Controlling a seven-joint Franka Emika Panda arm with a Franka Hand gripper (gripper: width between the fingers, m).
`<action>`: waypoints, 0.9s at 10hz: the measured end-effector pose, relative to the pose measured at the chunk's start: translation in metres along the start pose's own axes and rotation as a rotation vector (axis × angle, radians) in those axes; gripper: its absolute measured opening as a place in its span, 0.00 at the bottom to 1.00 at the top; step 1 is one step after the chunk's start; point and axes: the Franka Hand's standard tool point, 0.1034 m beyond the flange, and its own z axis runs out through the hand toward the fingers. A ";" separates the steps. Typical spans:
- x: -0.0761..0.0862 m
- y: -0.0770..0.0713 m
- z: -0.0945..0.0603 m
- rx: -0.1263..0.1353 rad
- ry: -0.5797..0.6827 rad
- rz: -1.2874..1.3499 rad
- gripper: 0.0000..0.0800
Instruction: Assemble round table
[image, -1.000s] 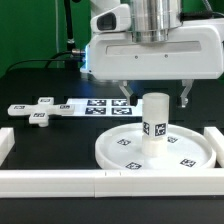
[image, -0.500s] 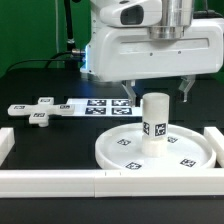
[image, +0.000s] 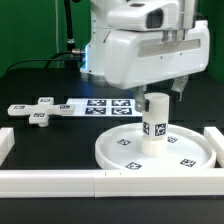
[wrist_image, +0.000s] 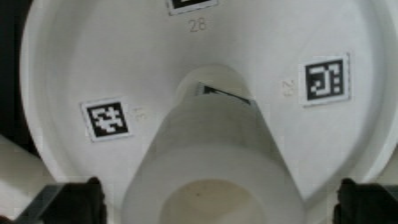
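Observation:
The large round disc (image: 150, 150) lies flat on the black table, rim up. The short thick post (image: 154, 122) stands upright on its middle, with a tag on its side. My gripper (image: 160, 92) hangs with a finger on each side of the post's top, open and empty. In the wrist view the disc (wrist_image: 107, 60) fills the picture, the post (wrist_image: 210, 185) rises toward the camera, and my gripper (wrist_image: 217, 205) has a dark finger (wrist_image: 71, 200) on each side of the post, apart from it. The cross-shaped piece (image: 38, 110) lies flat at the exterior view's left.
The marker board (image: 100, 105) lies behind the disc, between it and the cross-shaped piece. White square rails run along the front (image: 60, 180), the left (image: 5, 140) and the right (image: 214, 140). A black cable hangs at the back left.
The hand has turned in place, its fingers staying open on each side of the post's top. The post, disc and cross-shaped piece have not moved.

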 end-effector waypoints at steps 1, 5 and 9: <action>0.000 0.000 0.001 0.000 -0.001 -0.069 0.81; 0.000 -0.001 0.002 -0.014 -0.021 -0.395 0.81; -0.002 0.001 0.003 -0.011 -0.023 -0.548 0.64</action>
